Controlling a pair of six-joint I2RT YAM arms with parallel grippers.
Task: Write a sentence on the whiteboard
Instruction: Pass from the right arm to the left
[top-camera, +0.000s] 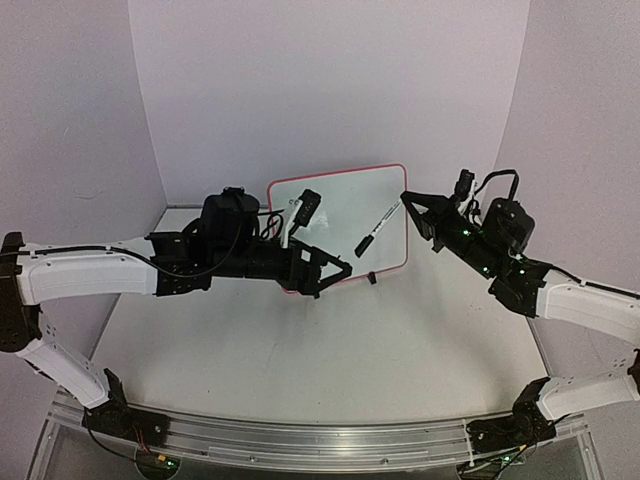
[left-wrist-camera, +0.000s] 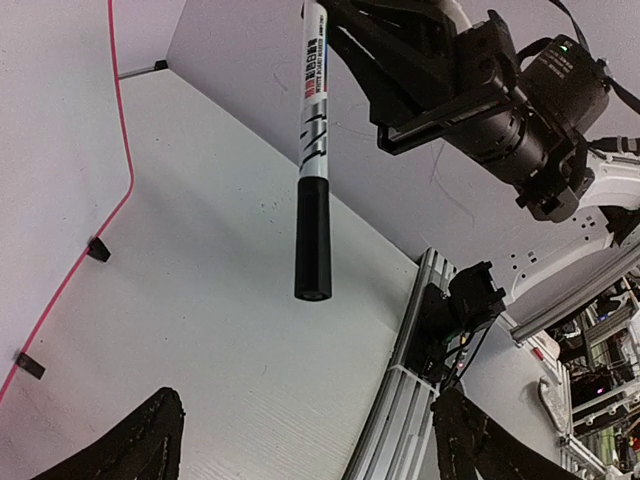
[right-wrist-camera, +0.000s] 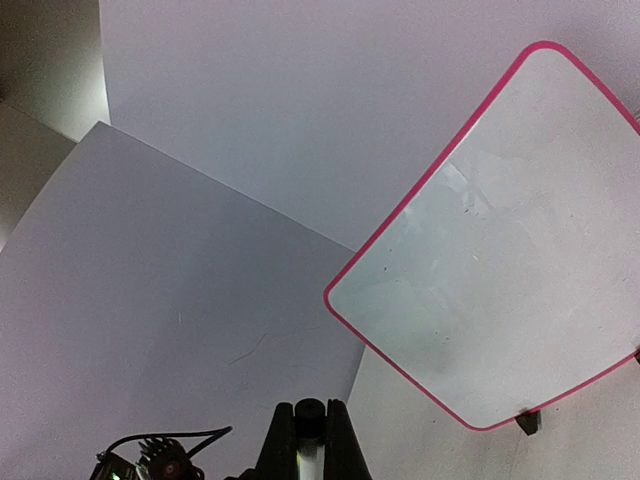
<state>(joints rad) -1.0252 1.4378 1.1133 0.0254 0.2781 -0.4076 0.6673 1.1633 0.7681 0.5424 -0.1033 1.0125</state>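
One whiteboard (top-camera: 345, 200) upright on its feet at the far side of the table (top-camera: 300, 350), marker pen (top-camera: 377, 231) slanting in front of its right half, upper end clamped in the closed right gripper (top-camera: 408, 205) by its right edge, left gripper (top-camera: 333, 275) wide open, empty, before its lower-left corner.

The whiteboard (top-camera: 345, 205), a small white rectangle with a thin red-pink rounded frame and small black feet, stands upright on its long edge at the centre of the top view, its face faintly smudged.
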